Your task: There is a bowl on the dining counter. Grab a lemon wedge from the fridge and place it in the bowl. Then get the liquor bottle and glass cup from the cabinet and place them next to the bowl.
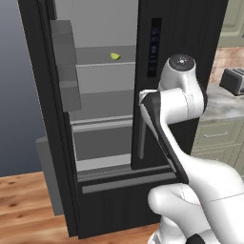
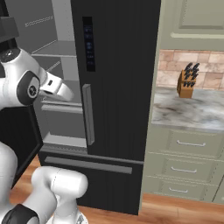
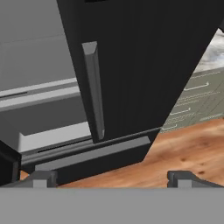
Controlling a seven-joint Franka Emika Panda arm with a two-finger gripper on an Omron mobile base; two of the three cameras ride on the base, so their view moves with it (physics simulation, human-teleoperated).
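Observation:
The black fridge (image 1: 186, 28) stands in front of me with its left door (image 1: 40, 95) swung open and its right door (image 2: 118, 87) closed. On an upper grey shelf inside lies the lemon wedge (image 1: 115, 56), a tiny yellow-green piece. My gripper (image 3: 113, 179) is open, its two dark fingertips (image 3: 43, 178) far apart with nothing between them. It looks down past the right door's long grey handle (image 3: 94, 87) toward the bottom drawer (image 3: 92, 159), well below the wedge's shelf. My white arm covers the lower right of the fridge in the left base view.
Grey door bins (image 1: 64, 62) line the open door. Right of the fridge runs a marble counter (image 2: 188, 111) over sage-green drawers (image 2: 188, 144), with a knife block (image 2: 188, 81) and a toaster (image 1: 233, 81). The floor (image 3: 188, 148) is wood.

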